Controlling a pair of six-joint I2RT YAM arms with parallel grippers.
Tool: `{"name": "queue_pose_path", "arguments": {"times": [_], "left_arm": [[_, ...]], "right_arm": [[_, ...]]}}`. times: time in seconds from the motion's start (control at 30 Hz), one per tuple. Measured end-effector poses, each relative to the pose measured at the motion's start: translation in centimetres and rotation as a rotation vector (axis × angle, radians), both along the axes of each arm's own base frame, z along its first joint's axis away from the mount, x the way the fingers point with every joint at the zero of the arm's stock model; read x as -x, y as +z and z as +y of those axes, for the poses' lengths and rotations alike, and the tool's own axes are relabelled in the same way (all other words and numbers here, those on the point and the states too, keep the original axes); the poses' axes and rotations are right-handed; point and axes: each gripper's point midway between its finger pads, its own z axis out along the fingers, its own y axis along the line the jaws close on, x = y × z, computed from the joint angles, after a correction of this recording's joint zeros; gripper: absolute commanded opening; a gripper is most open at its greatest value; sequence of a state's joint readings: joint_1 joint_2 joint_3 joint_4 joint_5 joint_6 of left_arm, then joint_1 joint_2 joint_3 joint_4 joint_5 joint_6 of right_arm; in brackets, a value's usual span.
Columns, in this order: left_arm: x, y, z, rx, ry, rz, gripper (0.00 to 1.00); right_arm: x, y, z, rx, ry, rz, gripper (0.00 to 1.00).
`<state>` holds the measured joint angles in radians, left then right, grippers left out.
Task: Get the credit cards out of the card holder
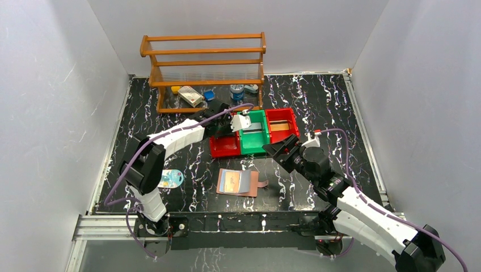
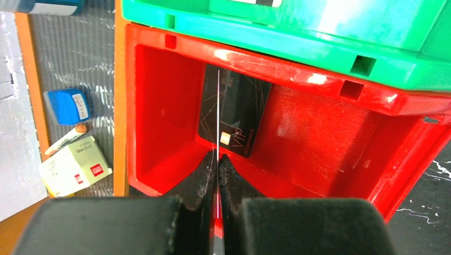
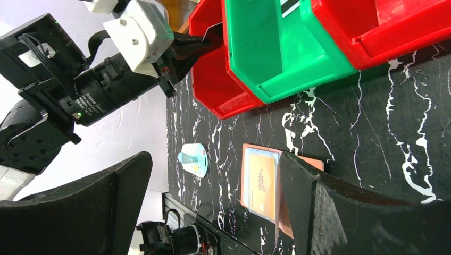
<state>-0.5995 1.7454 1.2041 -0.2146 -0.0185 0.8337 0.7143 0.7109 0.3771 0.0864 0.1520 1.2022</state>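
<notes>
So here's where I'm at. My left gripper [image 2: 218, 162] is up over the left red bin [image 2: 159, 106], and its jaws are pressed together on a thin card [image 2: 218, 111]. My left wrist camera sees that card dead edge-on, so it's just a pale sliver standing up between my fingertips and I can't tell what colour it is. Under it, a dark card [image 2: 242, 106] with a gold chip stands on the bin floor, leaning against the wall it shares with the green bin [image 2: 298, 37]. There's another red bin [image 1: 282, 124] on the far side of the green one, all three touching in a row.

The card holder [image 1: 249, 184] is lying open and flat on the black marble table [image 1: 317, 96], nearer my bases than the bins and well apart from them, with its snap tab sticking out to the right. An orange-and-blue card [image 1: 231, 181] sits in its left half. The other half looks pale bluish, and I can't tell whether there's a card in there.

My right gripper [image 3: 215, 159] has its jaws spread wide with nothing in them. It hangs above the table, between the bins and the holder and off to the holder's right.

Other stuff: a small pale-blue card-backed pack left of the holder, and a wooden rack [image 1: 204, 51] at the back with odds and ends under it.
</notes>
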Motion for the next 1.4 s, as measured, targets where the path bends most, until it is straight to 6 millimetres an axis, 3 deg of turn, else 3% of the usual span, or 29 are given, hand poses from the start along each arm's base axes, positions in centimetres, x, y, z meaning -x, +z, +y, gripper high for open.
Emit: {"name": "queue_pose_path", "arguments": {"times": [0.6,0.77,1.4], "left_arm": [[-1.8,-2.0,-0.3,-0.046,-0.041,-0.066,0.0],[-2.0,-2.8,-0.4,-0.054,-0.05,-0.067,0.04],[-1.4,-3.9,-0.4,-0.036,-0.028,-0.029,0.34]], "right_arm": [[0.2,0.5,-1.0,-0.004,-0.034,-0.011,0.98],[0.4,0.4,-1.4,0.004,-0.045,-0.006,0.98],[0.5,-0.4,-1.9,0.009,-0.069,0.02,0.98]]}}
